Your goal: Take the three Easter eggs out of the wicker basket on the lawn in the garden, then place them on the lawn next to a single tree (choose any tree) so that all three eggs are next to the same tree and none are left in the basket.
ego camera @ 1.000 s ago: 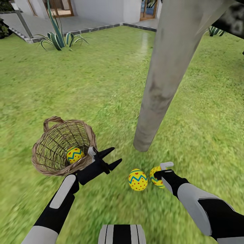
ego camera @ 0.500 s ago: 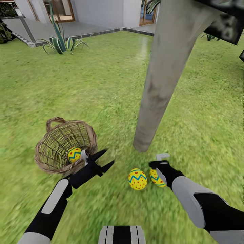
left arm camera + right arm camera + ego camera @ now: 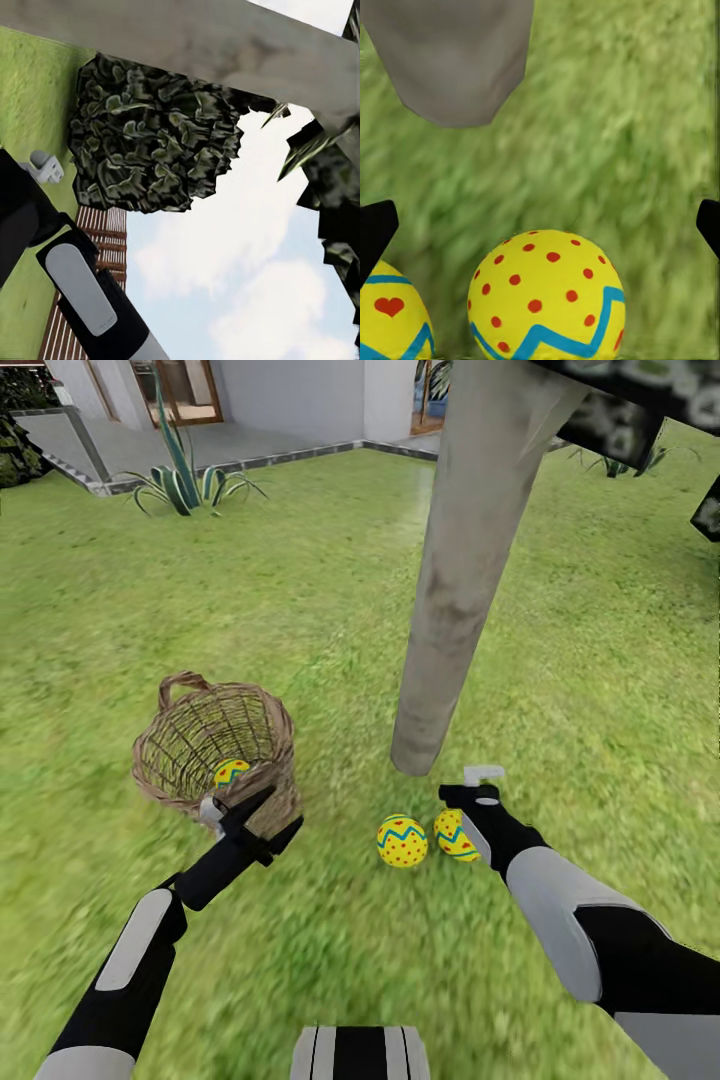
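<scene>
Two Easter eggs (image 3: 402, 841) lie side by side on the lawn (image 3: 300, 610) near the tree (image 3: 450, 590) base. The third (image 3: 231, 772) sits in the wicker basket (image 3: 215, 745), mouth tilted toward me. My left gripper (image 3: 238, 812) and right gripper (image 3: 478, 785) are both spread apart.

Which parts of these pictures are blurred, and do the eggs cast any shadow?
Head view: the lawn near the arms is smeared, while the eggs stay crisp and no clear shadow lies under them. Right wrist view: grass is soft and blurred around a sharp egg. Left wrist view: the tree looks blocky against bright sky.
</scene>
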Tool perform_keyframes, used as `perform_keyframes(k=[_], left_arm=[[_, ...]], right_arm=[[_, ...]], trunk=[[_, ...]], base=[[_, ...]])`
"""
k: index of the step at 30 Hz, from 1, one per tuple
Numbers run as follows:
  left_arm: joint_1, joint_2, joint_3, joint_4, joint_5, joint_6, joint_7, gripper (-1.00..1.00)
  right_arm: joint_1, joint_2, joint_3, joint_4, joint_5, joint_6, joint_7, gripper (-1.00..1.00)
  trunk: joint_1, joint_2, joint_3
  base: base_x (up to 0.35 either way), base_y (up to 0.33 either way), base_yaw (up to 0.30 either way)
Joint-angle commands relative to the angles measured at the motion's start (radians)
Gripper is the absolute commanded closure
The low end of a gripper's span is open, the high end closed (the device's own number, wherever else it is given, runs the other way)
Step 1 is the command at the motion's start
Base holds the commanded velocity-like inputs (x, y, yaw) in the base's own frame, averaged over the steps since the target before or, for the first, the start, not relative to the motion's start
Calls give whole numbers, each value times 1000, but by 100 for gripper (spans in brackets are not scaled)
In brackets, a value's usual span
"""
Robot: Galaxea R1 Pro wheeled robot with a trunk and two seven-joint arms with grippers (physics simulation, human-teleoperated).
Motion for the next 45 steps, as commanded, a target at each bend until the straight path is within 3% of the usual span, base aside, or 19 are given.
perform_keyframes(k=[1,14,17,20,24,27,36,45], left_arm=[[0,0,1,0,-2,5,-4,-100],[3,0,14,17,9,5,-10,-100],[4,0,25,43,49,8,-40,-100],[4,5,29,42,60,17,-46,-100],[3,58,29,24,69,21,-49,-100],[3,74,26,6,88,22,-49,-100],[3,75,24,8,94,20,-46,-100],[3,78,28,12,97,20,-47,-100]], right_arm=[[0,0,-1,-2,7,8,-3,-100],[1,1,-1,-1,5,8,-2,-100],[1,3,-1,-1,5,8,-2,-100],[1,8,-1,0,4,8,-2,-100],[6,12,0,7,4,8,-2,-100],[19,13,0,9,5,13,-3,-100],[51,12,-1,0,4,137,-4,-100],[52,10,-3,-3,-37,149,-4,-100]], trunk=[[-1,0,-1],[-1,0,-1],[-2,0,11],[-4,1,23],[-5,2,38],[-7,3,50],[-11,5,84],[-14,7,110]], base=[[-343,0,0],[-263,0,0],[-8,0,0],[-2,0,0],[-3,0,0],[-166,73,0],[-304,175,0],[-238,162,108]])
